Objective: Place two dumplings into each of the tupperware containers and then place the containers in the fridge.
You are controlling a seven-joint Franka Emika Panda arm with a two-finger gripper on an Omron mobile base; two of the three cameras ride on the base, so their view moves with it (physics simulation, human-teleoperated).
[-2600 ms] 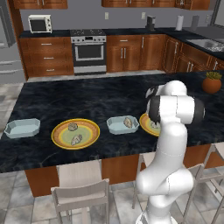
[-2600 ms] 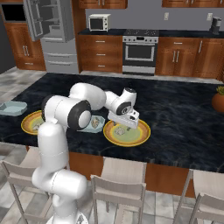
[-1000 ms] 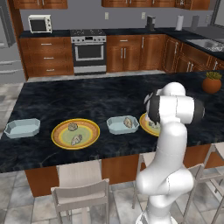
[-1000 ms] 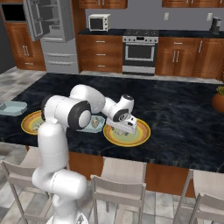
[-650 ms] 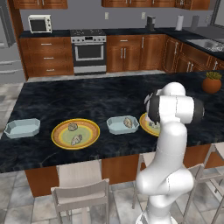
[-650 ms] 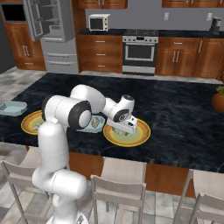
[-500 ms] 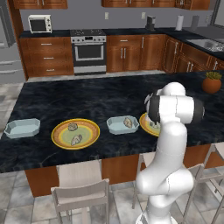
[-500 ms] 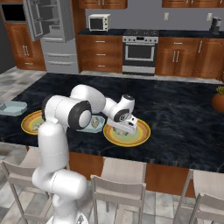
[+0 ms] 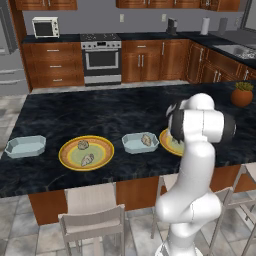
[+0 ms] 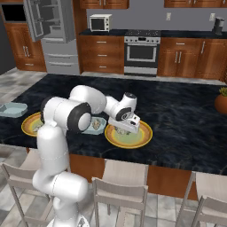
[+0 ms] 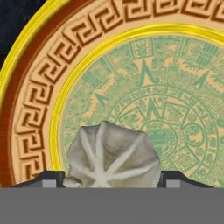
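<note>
In the hand view a beige crinkled dumpling [image 11: 111,155] lies on a yellow patterned plate [image 11: 166,87]. My gripper [image 11: 109,181] is down over it, and each dark fingertip [image 11: 52,179] presses against one side. The right base view shows the gripper [image 10: 124,128] low on this plate [image 10: 142,135]. Just left of it, a pale-blue tupperware container [image 9: 140,143] holds one dumpling [image 9: 146,140]. Another tupperware container [image 9: 25,146] sits bare at the far left. Two dumplings [image 9: 83,145] [image 9: 87,160] lie on the left plate [image 9: 86,152]. The fridge [image 10: 48,35] stands at the back with a door open.
The dark island counter [image 9: 115,110] carries everything. Stools [image 10: 119,195] line its near edge. A potted plant [image 9: 242,94] sits at the counter's right end. An oven [image 10: 141,51] and wooden cabinets run along the back wall.
The gripper has come down onto the right plate and its fingers have drawn in against the dumpling. Nothing else has moved.
</note>
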